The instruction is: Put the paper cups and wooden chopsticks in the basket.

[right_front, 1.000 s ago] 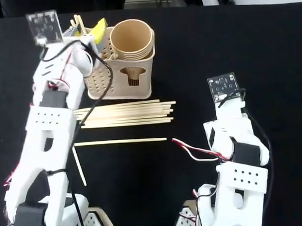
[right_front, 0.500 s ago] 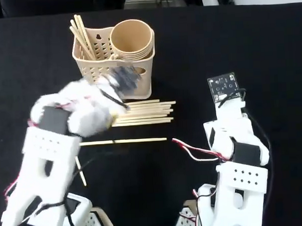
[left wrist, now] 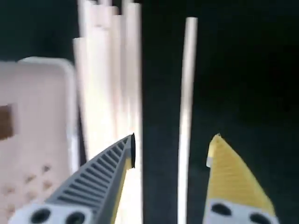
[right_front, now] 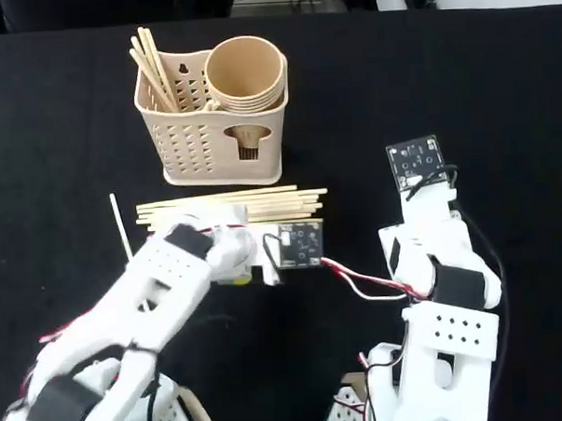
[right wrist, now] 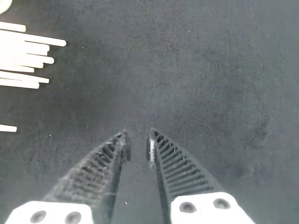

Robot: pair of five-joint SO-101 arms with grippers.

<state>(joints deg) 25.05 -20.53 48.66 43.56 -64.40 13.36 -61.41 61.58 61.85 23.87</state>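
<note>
Black desk (right_front: 462,91): at 11 o'clock the basket (right_front: 213,139) is filled with paper cups (right_front: 245,72) and some chopsticks (right_front: 153,67). Loose chopsticks (right_front: 262,204) are left at its 6 o'clock, one chopstick (left wrist: 185,116) seemingly straddled by the spread left hand (left wrist: 170,149).

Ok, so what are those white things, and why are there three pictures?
They are two robot arms on a black table. One picture looks down from above. The other two come from little cameras on each arm's wrist. A basket holds stacked paper cups and some chopsticks. More wooden chopsticks lie loose in front of it. The left tool is open, with one chopstick lying in the gap, not gripped. The right tool is partly open over bare table, holding nothing.
</note>
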